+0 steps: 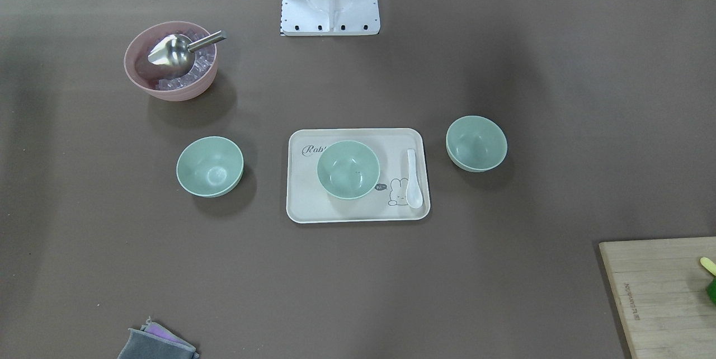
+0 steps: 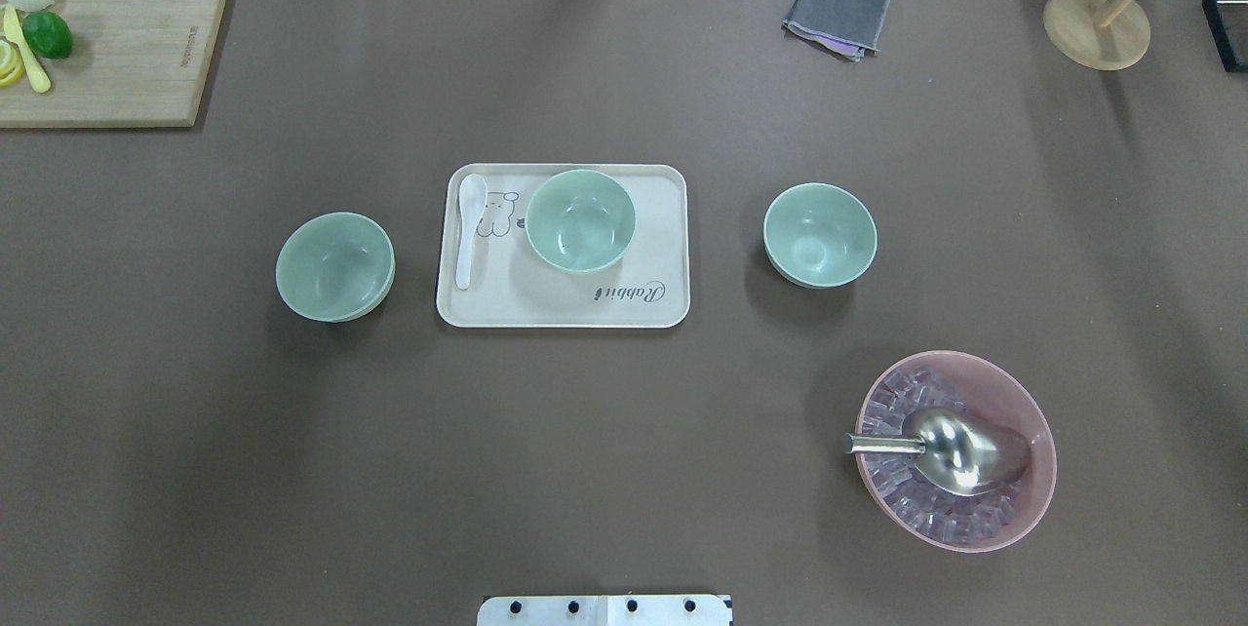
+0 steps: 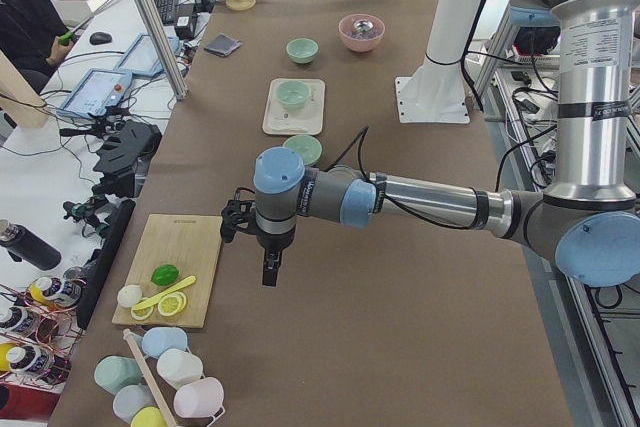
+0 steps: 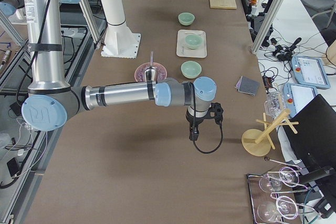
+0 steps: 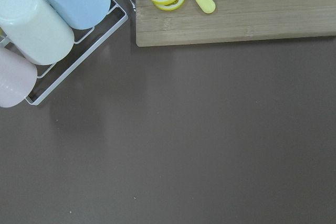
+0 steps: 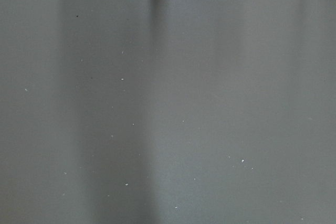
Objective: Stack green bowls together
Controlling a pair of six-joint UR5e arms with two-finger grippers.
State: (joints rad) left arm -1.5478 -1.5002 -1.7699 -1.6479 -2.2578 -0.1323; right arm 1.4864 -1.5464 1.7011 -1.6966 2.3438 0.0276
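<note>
Three pale green bowls stand upright and apart in a row. In the overhead view one bowl (image 2: 335, 267) is on the left, one (image 2: 580, 219) sits on the cream tray (image 2: 565, 309), and one (image 2: 819, 235) is on the right. All three are empty. My left gripper (image 3: 268, 265) shows only in the exterior left view, raised above the table near the cutting board, far from the bowls. My right gripper (image 4: 193, 132) shows only in the exterior right view, raised at the other end of the table. I cannot tell whether either is open or shut.
A pink bowl (image 2: 1024, 509) with clear cubes and a metal scoop (image 2: 960, 450) stands front right. A white spoon (image 2: 468, 226) lies on the tray. A cutting board (image 2: 127, 51) with fruit, a grey cloth (image 2: 837, 12) and a wooden stand (image 2: 1097, 26) line the far edge. Cups lie in a rack (image 5: 42, 24).
</note>
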